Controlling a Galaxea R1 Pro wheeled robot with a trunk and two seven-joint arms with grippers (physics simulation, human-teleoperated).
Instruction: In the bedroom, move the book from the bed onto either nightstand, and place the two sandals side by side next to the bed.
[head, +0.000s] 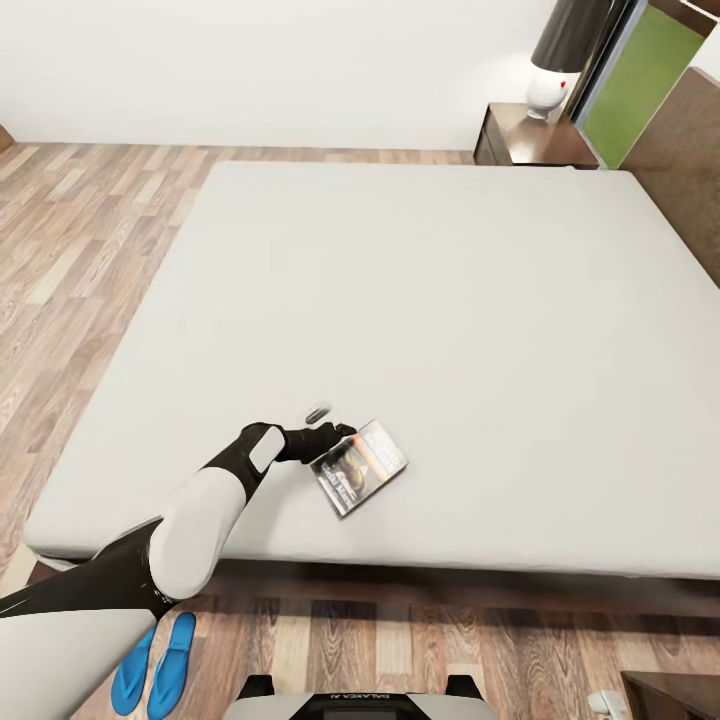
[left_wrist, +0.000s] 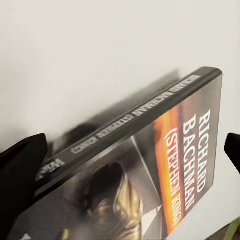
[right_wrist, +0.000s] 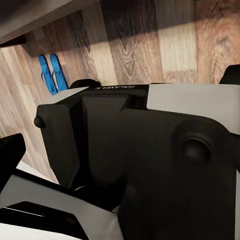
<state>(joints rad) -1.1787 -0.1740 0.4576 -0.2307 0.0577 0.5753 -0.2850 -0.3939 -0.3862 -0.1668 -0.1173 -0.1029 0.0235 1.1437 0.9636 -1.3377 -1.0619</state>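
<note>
Book (head: 360, 467) on grey bed (head: 450, 300) near side edge; left gripper (head: 335, 432) jaws apart astride it, contact unclear.

Bare bed (head: 450, 300) fills the frame's centre, open all around the book (head: 360, 467). A lamp (head: 560, 60) crowds the nightstand (head: 520, 140), upper right.
</note>
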